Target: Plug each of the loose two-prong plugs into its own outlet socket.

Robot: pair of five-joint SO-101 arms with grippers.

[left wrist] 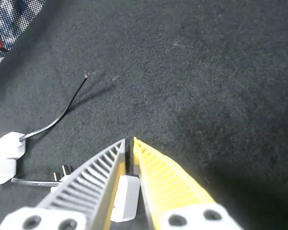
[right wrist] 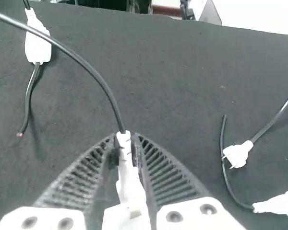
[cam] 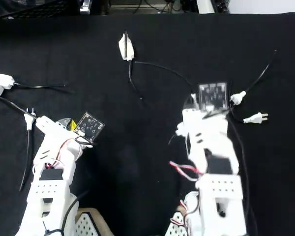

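My right gripper (right wrist: 126, 143) is shut on a white two-prong plug (right wrist: 128, 184), and its black cord (right wrist: 86, 69) runs off from the fingertips. That cord passes over a white outlet socket (right wrist: 37, 44), which lies at the table's far middle (cam: 126, 46). In the high view this gripper (cam: 191, 100) sits right of centre. My left gripper (left wrist: 129, 143) has its grey and yellow fingers together, with a white plug body (left wrist: 125, 196) between them. Metal prongs (left wrist: 62, 171) stick out beside the grey finger. A second white socket (left wrist: 4, 155) lies close by, at the left edge (cam: 0, 82).
Two more loose white plugs (cam: 237, 97) (cam: 255, 118) lie on the black cloth right of the right arm, also seen from its wrist (right wrist: 237, 154) (right wrist: 278, 203). Black cords trail across the cloth. A mesh object (left wrist: 14, 14) is at the table's far left corner.
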